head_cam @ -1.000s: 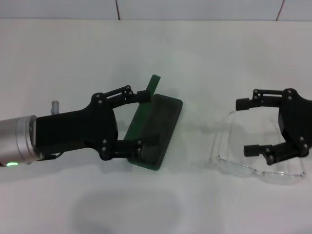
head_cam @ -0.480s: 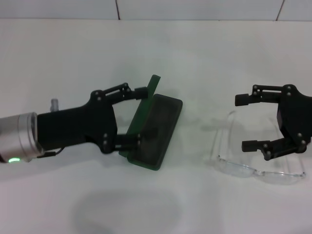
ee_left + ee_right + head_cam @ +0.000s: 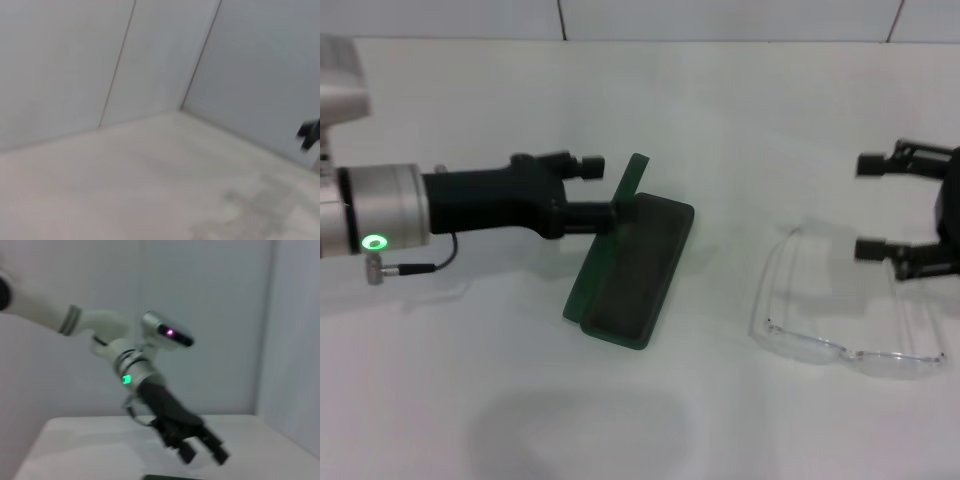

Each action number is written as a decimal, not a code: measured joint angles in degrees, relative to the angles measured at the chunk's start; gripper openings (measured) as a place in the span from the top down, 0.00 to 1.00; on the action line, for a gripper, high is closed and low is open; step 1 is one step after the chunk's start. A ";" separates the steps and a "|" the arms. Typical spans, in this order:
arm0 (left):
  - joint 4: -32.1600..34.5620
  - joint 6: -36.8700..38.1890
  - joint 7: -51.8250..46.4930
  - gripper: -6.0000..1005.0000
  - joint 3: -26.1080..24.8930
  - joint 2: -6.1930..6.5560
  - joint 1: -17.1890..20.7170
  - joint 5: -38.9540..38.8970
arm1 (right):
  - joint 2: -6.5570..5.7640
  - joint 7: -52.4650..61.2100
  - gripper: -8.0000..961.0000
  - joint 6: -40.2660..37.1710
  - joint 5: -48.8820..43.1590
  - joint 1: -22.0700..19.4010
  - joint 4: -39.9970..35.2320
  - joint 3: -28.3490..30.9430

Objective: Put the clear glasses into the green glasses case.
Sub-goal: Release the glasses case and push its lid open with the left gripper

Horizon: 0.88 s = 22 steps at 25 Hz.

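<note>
Head view shows the green glasses case [image 3: 632, 262] lying open near the middle of the white table [image 3: 720, 120], its lid propped up along the left side. The left gripper [image 3: 610, 188] hovers at the top of that lid with jaws spread, one finger [image 3: 588, 165] clear of the case, the other overlapping the lid's edge. The clear glasses [image 3: 840, 300] lie unfolded well to the right of the case, arms pointing away from the robot. The right gripper [image 3: 873, 206] hangs just beyond them at the frame's edge, jaws spread and empty. Pale tiled walls [image 3: 720, 18] with thin dark seams back the table.
</note>
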 joint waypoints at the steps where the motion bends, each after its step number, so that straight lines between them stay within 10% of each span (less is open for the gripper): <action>1: 1.56 -1.44 -2.58 0.14 0.00 -0.77 0.03 2.65 | 0.20 -0.08 0.09 0.12 -0.83 -0.66 -0.16 2.00; 22: 5.27 -6.22 -15.61 0.17 -5.81 -6.48 -1.16 20.10 | 1.63 -2.29 0.09 0.19 -7.55 -0.54 -1.98 4.31</action>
